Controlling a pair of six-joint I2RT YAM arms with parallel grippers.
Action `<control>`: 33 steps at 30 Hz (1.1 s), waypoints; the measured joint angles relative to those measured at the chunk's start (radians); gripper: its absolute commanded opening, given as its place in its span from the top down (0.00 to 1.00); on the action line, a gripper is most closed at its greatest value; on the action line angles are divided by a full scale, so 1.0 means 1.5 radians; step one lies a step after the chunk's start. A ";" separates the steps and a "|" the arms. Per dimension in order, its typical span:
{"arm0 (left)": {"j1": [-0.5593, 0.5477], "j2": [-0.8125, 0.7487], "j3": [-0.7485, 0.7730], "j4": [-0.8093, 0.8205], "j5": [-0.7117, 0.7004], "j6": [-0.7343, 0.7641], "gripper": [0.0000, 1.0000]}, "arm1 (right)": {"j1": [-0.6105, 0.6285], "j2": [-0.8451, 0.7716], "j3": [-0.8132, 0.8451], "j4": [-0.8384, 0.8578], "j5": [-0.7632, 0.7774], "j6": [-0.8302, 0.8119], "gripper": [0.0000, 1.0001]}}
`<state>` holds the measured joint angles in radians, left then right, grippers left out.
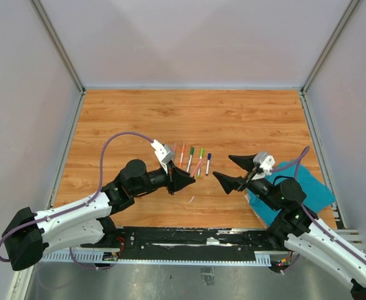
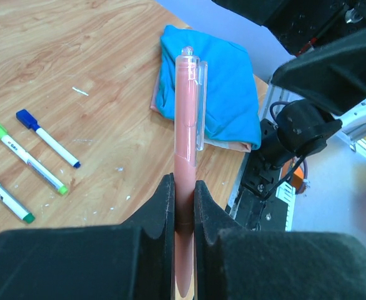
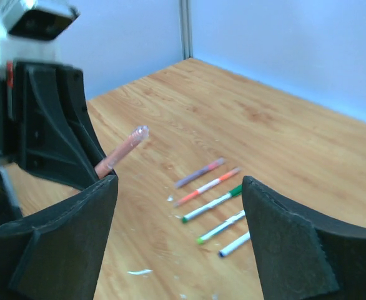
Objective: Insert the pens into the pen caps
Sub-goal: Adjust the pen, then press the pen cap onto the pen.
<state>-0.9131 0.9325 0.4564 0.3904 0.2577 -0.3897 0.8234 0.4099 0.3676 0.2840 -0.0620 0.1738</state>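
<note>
Your left arm (image 1: pixel 64 222) and right arm (image 1: pixel 333 250), low in the frame, had white shells, black joints, looping purple cables (image 1: pixel 117 139) and black wedge-shaped fingers (image 1: pixel 182 181).

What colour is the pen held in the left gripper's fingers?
Salmon pink pen, clearest in the left wrist view.

Orange-brown wood-grain desk (image 1: pixel 233 119). Plain pale wall panels (image 1: pixel 195 37) enclose the desk at its rear and both sides, joined by grey metal posts (image 1: pixel 59 47) at the desk's rear corners. Lighting even and diffuse.
</note>
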 measured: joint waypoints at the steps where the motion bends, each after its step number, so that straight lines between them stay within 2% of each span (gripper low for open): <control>1: 0.000 -0.001 0.000 -0.002 0.003 0.003 1.00 | 0.000 -0.014 -0.011 0.002 -0.012 -0.032 0.15; 2: 0.000 -0.001 0.000 -0.004 0.005 0.005 1.00 | 0.000 -0.023 -0.021 0.005 -0.023 -0.056 0.15; 6: 0.000 -0.001 0.000 -0.013 0.017 0.013 0.99 | 0.000 -0.029 -0.046 0.021 -0.098 -0.160 0.01; 12: 0.000 -0.001 0.000 -0.025 0.032 0.023 0.99 | 0.031 0.051 -0.008 -0.023 -0.184 -0.296 0.01; 19: 0.000 -0.002 0.000 -0.032 0.042 0.033 0.99 | 0.106 0.102 0.038 -0.064 -0.180 -0.453 0.01; 33: 0.000 -0.005 0.000 -0.033 0.051 0.033 1.00 | 0.111 0.160 0.056 -0.059 -0.146 -0.514 0.01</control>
<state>-0.9131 0.9253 0.4564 0.3416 0.3347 -0.3401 0.9901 0.6495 0.4519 0.1959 -0.2817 -0.5972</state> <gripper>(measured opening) 0.097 0.985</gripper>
